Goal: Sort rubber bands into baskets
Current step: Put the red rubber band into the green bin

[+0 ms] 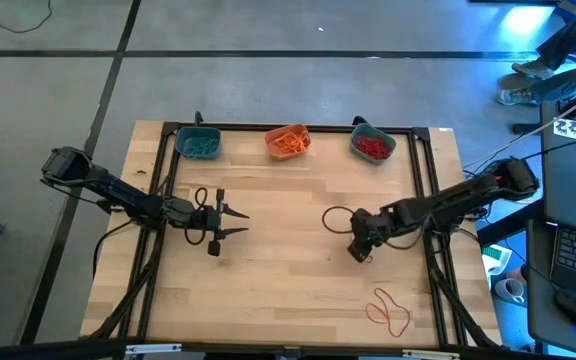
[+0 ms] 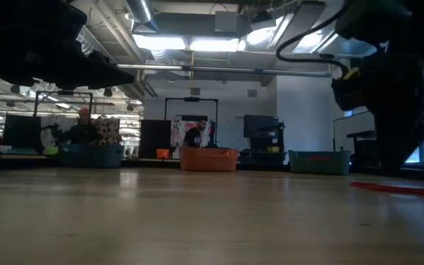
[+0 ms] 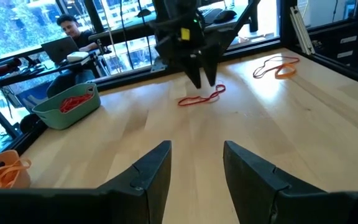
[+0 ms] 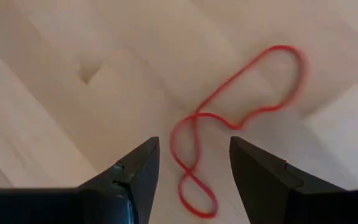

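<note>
A twisted red rubber band (image 4: 229,118) lies flat on the wooden table. My right gripper (image 4: 194,168) hangs over it, pointing steeply down and open, one finger on each side of the band's near loop. The left wrist view shows the same band (image 3: 201,98) under that gripper (image 3: 202,78). In the high view the gripper (image 1: 361,250) hides the band. My left gripper (image 1: 233,222) waits open at the table's left, roughly level. Three baskets stand along the far edge: a teal one (image 1: 199,145), an orange one (image 1: 289,141) and a teal one holding red bands (image 1: 373,146).
A red and an orange rubber band (image 1: 389,311) lie loose near the table's front right edge. Black cables (image 1: 336,218) loop in the air beside each arm. A black frame (image 1: 423,180) borders the table. A person (image 3: 70,28) sits at a laptop beyond the table.
</note>
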